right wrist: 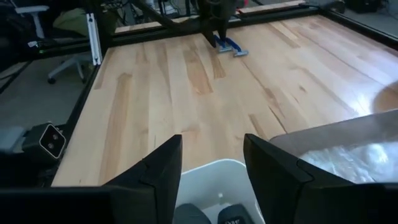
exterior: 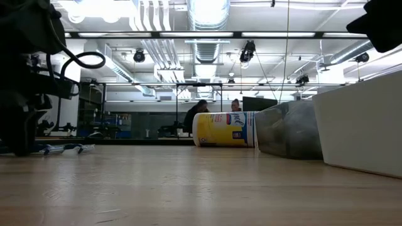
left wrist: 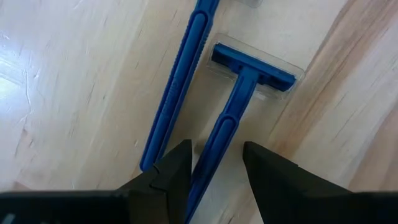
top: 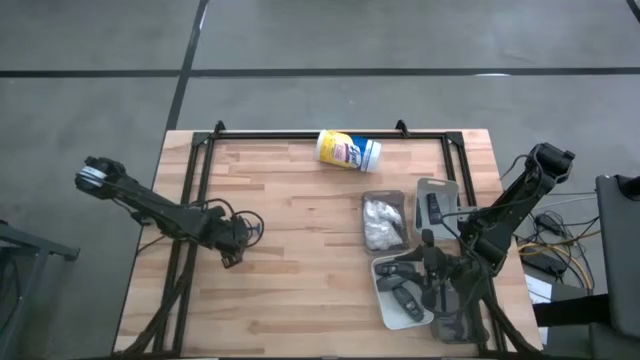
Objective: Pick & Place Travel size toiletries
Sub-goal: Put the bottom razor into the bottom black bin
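Two blue razors lie flat on the wood side by side, one (left wrist: 239, 102) with its head in a clear cap, the other (left wrist: 177, 87) beside it. My left gripper (left wrist: 214, 152) is open just above the table's left part (top: 232, 250), with one finger on each side of the capped razor's handle (left wrist: 217, 140). My right gripper (right wrist: 211, 146) is open above a white tray (top: 392, 298) of dark grey tubes (top: 405, 295). White crinkly packets (top: 382, 222) lie in a clear tray (top: 385, 200). Another clear tray (top: 436, 190) holds a dark item (top: 433, 207).
A yellow-and-white canister (top: 348, 151) lies on its side near the table's far edge (exterior: 226, 129). The trays cluster at the table's right side. A black frame (top: 300, 134) runs along the table's far and side edges. Bare wood lies between the razors and the trays.
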Motion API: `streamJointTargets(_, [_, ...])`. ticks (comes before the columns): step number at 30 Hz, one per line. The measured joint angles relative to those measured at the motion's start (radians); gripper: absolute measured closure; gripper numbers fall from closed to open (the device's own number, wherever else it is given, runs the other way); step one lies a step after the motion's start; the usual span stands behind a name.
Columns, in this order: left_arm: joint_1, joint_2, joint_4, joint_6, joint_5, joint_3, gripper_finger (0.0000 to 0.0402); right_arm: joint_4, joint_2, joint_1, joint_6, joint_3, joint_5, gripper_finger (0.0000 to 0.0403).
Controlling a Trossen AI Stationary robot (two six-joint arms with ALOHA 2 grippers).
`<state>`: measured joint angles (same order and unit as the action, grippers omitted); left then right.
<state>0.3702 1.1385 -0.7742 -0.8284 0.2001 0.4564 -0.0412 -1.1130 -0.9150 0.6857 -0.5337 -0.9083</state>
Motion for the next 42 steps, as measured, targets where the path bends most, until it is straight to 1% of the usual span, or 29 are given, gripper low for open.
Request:
streamJointTargets(4, [0.0, 0.0, 0.006, 0.001, -0.001, -0.004, 0.0246, -0.001, 0.0, 0.0, -0.007, -0.001, 0.0, 0.0235])
streamJointTargets(9, [0.0, 0.001, 0.013, 0.002, -0.002, -0.005, 0.0254, -0.001, 0.0, 0.0, -0.009, -0.001, 0.0, 0.0251])
streamJointTargets(13, [0.0, 0.002, 0.023, 0.016, -0.007, -0.002, 0.0286, -0.001, 0.0, 0.0, -0.009, -0.001, 0.0, 0.0268])
streamJointTargets(19, [0.0, 0.002, 0.038, 0.022, -0.014, -0.002, 0.0351, -0.004, 0.0, 0.0, -0.009, -0.001, 0.0, 0.0293])
streamJointTargets(22, [0.0, 0.002, 0.04, 0.022, -0.013, -0.002, 0.0368, -0.004, 0.0, 0.0, -0.011, -0.001, -0.002, 0.0305])
streamJointTargets(26, [0.0, 0.002, 0.049, 0.021, -0.01, -0.002, 0.0366, -0.005, 0.0, 0.004, -0.017, -0.001, -0.008, 0.0322])
streamJointTargets(31, [0.0, 0.005, 0.091, 0.018, 0.009, 0.016, 0.0347, -0.004, 0.0, 0.038, -0.017, -0.001, -0.008, 0.0341])
streamJointTargets(35, [0.0, 0.005, 0.155, 0.061, 0.025, 0.027, 0.0356, 0.001, 0.0, 0.078, -0.017, -0.001, -0.008, 0.035])
streamJointTargets(38, [0.0, 0.004, 0.249, 0.105, 0.06, 0.035, 0.0364, 0.004, 0.0, 0.112, -0.011, -0.001, -0.008, 0.0347])
streamJointTargets(42, [0.0, 0.004, 0.361, 0.17, 0.097, 0.037, 0.036, 0.005, 0.0, 0.146, -0.01, -0.001, -0.008, 0.0327])
